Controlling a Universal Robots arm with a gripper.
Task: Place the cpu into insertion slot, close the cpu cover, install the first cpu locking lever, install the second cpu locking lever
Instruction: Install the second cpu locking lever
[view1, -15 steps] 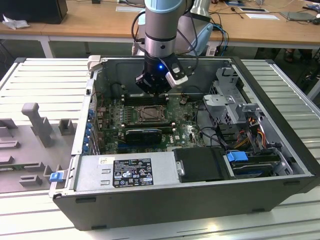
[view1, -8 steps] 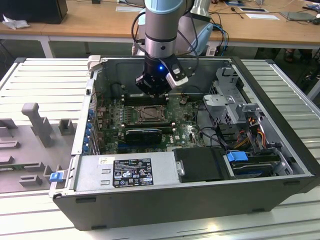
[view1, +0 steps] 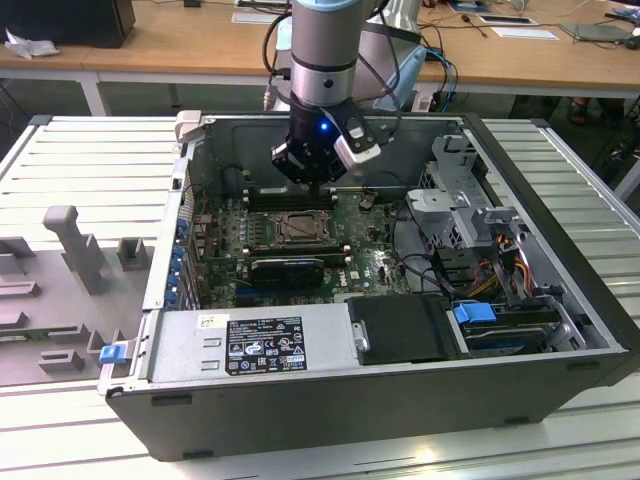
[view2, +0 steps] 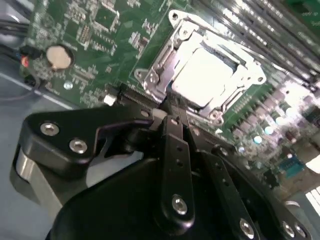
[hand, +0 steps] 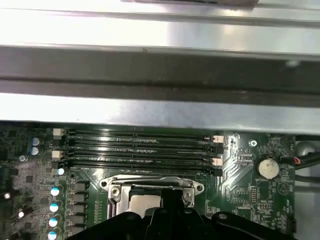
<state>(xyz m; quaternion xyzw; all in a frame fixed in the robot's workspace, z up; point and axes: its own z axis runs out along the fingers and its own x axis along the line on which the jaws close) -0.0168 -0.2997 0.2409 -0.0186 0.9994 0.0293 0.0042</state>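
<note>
Currently the black two-finger gripper (view1: 318, 180) of the grey robot arm (view1: 322, 50) hangs inside the open dark-grey metal computer case (view1: 330, 400), directly above the green circuit board (view1: 380, 265) and just behind the socket area as the exterior view shows it.

In the second wrist view the gripper (view2: 170, 116) has its black fingers (view2: 172, 131) pressed together with nothing between them. The tips stand at the edge of the socket assembly, beside its silvery frame; contact with the frame cannot be confirmed.

The cpu (view2: 207, 77), a thin pale silvery square plate, lies flat in the insertion slot (view2: 231, 61), the black-rimmed square socket on the board. The cpu cover (view2: 165, 65), a thin silvery metal frame with a large square window, lies closed down over it, and the plate shows through the window. In the first wrist view the cpu (hand: 145, 201) and cover (hand: 150, 184) appear just in front of the four long black memory slots (hand: 137, 147).

A round silver coin cell battery (view2: 58, 56) sits on the board well apart from the socket. A long black card (view1: 288, 268) stands just in front of the socket in the exterior view. A grey moulded fixture (view1: 75, 245) rests on the slatted metal table (view1: 90, 150) on the exterior view's left.
</note>
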